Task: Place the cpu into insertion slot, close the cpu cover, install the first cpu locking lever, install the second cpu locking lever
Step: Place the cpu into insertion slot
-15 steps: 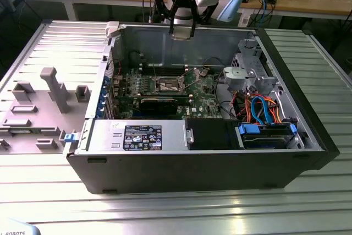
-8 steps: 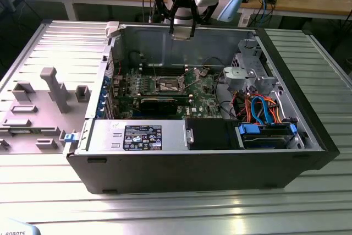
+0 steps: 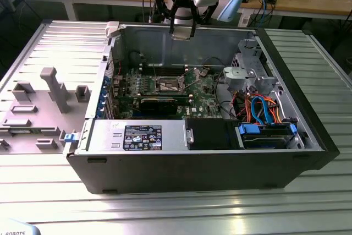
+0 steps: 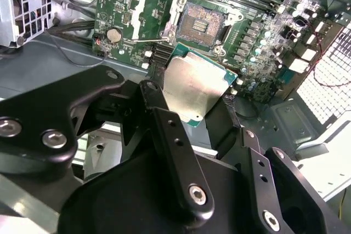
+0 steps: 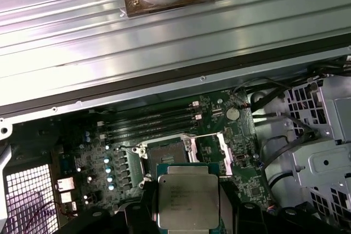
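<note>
On the ribbed metal table the computer case lies open, and the gripper hangs over its rim, fingers pinched on the edges of the cpu. I'd say the chip must stay level and squared to the insertion slot. The exterior view gives the height above the board, while the wrist views show the slot bare and the cpu cover standing open.

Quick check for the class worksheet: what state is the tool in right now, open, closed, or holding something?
Tool: closed on the cpu, which is not yet in the insertion slot.
</note>
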Motion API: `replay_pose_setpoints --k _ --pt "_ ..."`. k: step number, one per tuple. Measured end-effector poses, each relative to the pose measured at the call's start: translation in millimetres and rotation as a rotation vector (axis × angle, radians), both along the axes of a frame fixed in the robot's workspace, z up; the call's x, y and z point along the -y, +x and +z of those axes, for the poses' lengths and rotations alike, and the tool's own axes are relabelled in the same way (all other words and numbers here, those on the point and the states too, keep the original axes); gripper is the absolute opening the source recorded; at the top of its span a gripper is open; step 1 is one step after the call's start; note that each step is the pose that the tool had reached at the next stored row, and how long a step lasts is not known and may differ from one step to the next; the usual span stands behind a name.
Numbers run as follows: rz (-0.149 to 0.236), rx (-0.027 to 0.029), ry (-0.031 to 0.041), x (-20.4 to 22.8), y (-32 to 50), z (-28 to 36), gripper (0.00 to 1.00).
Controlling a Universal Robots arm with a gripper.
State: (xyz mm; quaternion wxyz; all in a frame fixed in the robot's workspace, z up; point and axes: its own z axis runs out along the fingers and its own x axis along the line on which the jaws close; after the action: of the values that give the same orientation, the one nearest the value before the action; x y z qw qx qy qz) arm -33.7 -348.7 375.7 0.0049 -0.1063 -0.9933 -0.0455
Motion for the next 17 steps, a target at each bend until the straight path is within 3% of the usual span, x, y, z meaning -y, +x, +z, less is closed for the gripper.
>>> replay_pose_setpoints --k 17 --pt "-0.015 0.0000 0.0000 0.0 0.0 -0.1 0.54"
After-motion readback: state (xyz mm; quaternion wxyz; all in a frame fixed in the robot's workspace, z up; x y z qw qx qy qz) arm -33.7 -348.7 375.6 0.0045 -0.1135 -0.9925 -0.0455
